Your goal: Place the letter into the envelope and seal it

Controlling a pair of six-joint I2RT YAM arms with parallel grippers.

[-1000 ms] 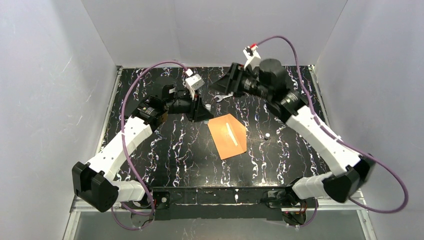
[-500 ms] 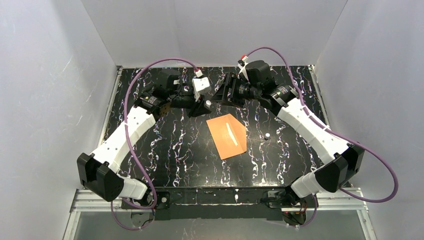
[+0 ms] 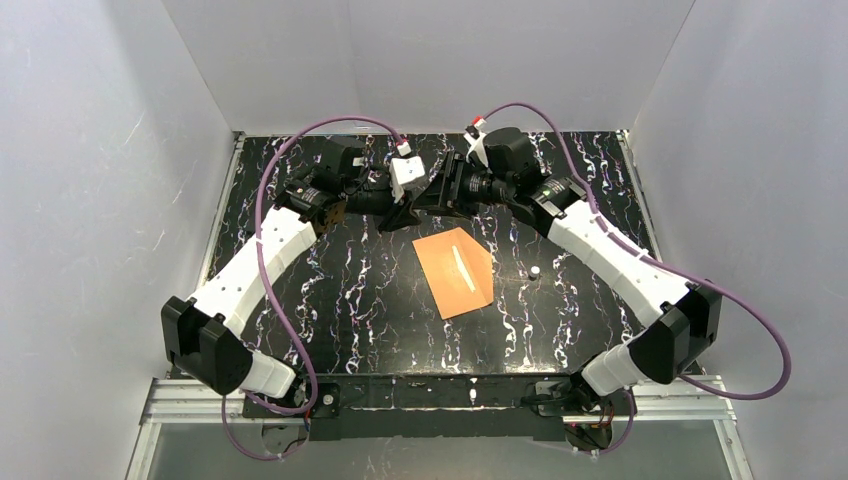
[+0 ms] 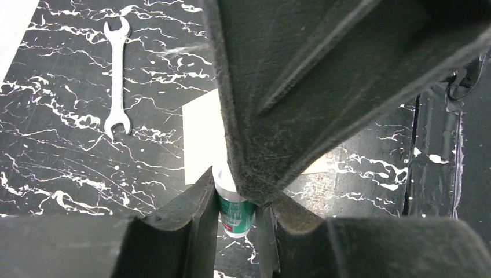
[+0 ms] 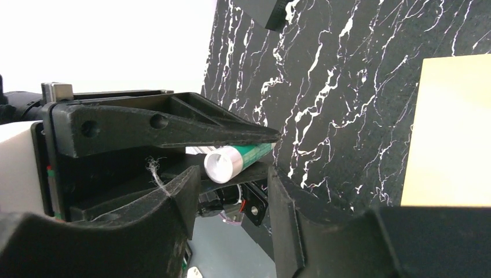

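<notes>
The envelope (image 3: 452,290) lies flat mid-worktop (image 3: 340,290), long axis running 11 to 5 o'clock, its pointed side facing between 2 and 3 o'clock. Beyond it, at 12 o'clock, the left claw (image 4: 234,197) clamps a green glue stick (image 5: 240,157). The right claw (image 5: 231,185) has its jaws apart, flanking the stick's white cap.

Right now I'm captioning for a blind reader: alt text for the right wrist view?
The left gripper holds a green-and-white glue stick, cap toward the camera, between the right gripper's open fingers. Behind, a black marbled table and a pale sheet.
</notes>
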